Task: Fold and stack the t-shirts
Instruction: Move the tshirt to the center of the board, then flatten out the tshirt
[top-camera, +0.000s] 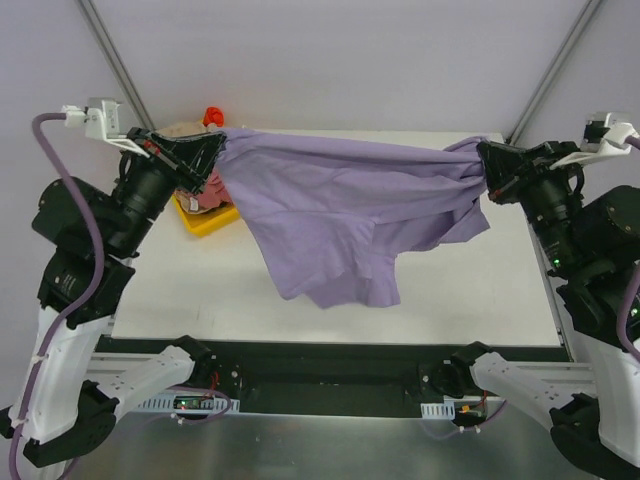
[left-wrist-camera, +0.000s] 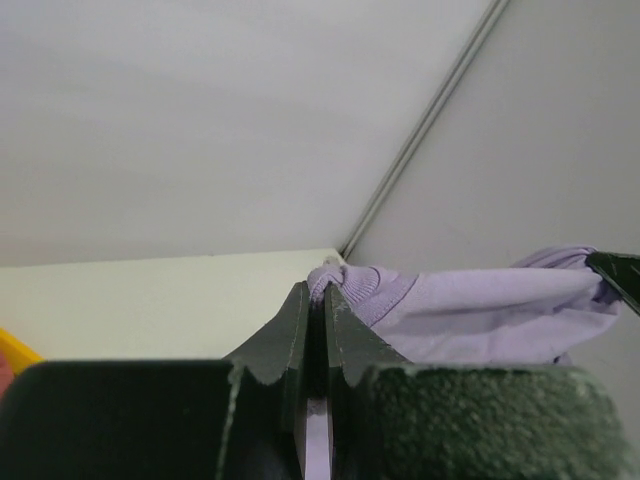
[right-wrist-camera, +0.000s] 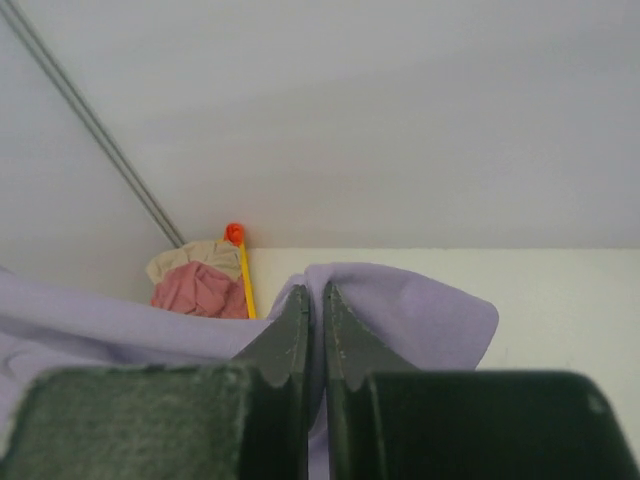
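Nearest the viewer, the left arm (top-camera: 70, 300) and right arm (top-camera: 600, 300) rise from the near edge of a pale worktop (top-camera: 480, 290). At far left, the left claw (top-camera: 220, 150) is pinched fully closed on one bunched end of a lavender t-shirt (top-camera: 330, 210). Just beneath it, at the back left, a yellow tray (top-camera: 207, 222) holds a crumpled pink-red t-shirt (right-wrist-camera: 200, 292) and a beige t-shirt (right-wrist-camera: 185, 260). The lavender t-shirt hangs stretched in the air across the worktop's middle, its lower part drooping in a loose point; whether it touches the surface is unclear. At far right, the right claw (top-camera: 488, 162) is clamped closed on the opposite end. Each grip takes only a small gather of cloth, so pulling further apart could tug an end free. If it is lowered unevenly, the sagging fabric may land creased or drag across the tray.
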